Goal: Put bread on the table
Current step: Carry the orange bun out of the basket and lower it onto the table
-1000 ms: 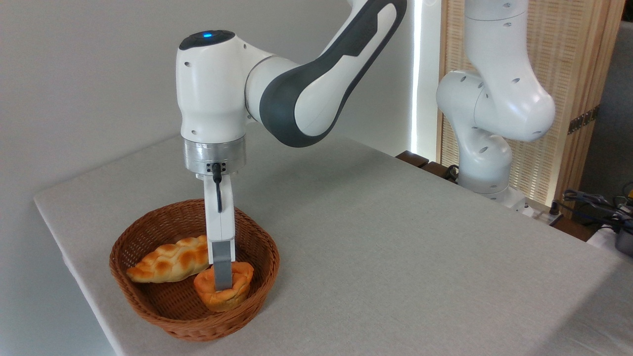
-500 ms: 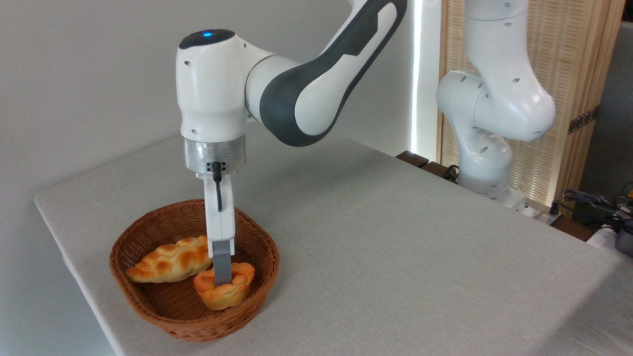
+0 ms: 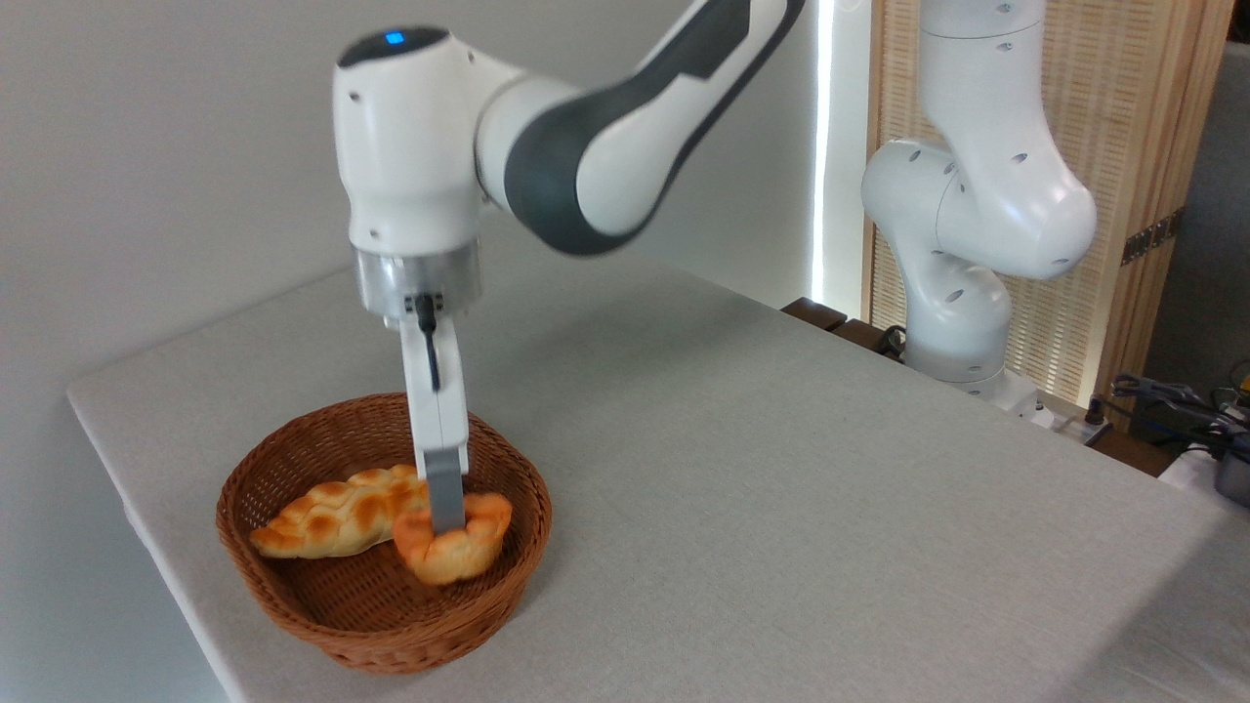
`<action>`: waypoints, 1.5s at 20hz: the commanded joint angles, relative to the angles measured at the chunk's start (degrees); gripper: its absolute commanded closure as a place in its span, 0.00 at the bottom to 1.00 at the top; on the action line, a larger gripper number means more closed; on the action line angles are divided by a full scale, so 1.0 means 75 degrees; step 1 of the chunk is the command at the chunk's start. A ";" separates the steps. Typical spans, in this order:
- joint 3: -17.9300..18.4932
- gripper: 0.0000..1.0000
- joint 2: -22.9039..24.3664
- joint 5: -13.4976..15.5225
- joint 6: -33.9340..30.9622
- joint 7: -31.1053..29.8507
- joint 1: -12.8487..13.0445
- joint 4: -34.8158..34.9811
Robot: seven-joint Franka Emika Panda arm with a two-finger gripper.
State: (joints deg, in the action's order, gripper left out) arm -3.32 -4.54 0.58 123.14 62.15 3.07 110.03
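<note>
The claw (image 3: pixel 446 517) hangs straight down from the wrist into the basket (image 3: pixel 293 605), clenched on the bread (image 3: pixel 459 549). Only its near grey finger (image 3: pixel 445 503) shows, pressed into the bun's lumpy top; the far one is hidden behind it. The bun sits tilted, its right side tipped up, and looks lifted just off the wicker floor, though that gap is hard to tell. It is roundish, with no long axis to mind.

At the bun's 9 o'clock the braided loaf (image 3: pixel 337 516) lies touching or just beside it, long axis running 8 to 2 o'clock. At 3 o'clock the basket rim stands close and above the bun's underside, so my judgement is that the next move calls for more rise before any sideways travel.

Beyond the rim, from 1 to 4 o'clock, the surface (image 3: pixel 781 469) is bare cloth with wide room. Its left edge runs close beside the basket at 8 to 9 o'clock, so that way is poor.
</note>
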 commanded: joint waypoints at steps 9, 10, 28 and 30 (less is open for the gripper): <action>0.0173 1.00 0.1014 0.0438 -0.3245 -0.1010 -0.0058 -0.0997; 0.0185 1.00 0.1224 0.0357 -0.3444 -0.0975 -0.0058 -0.0752; 0.0196 0.48 0.1730 -0.0371 -0.2005 0.0022 0.0142 0.1970; 0.0185 0.27 0.1730 -0.0487 -0.1993 0.0033 0.0142 0.1970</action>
State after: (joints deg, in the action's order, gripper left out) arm -2.47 7.51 -1.29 107.59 61.05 3.68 124.50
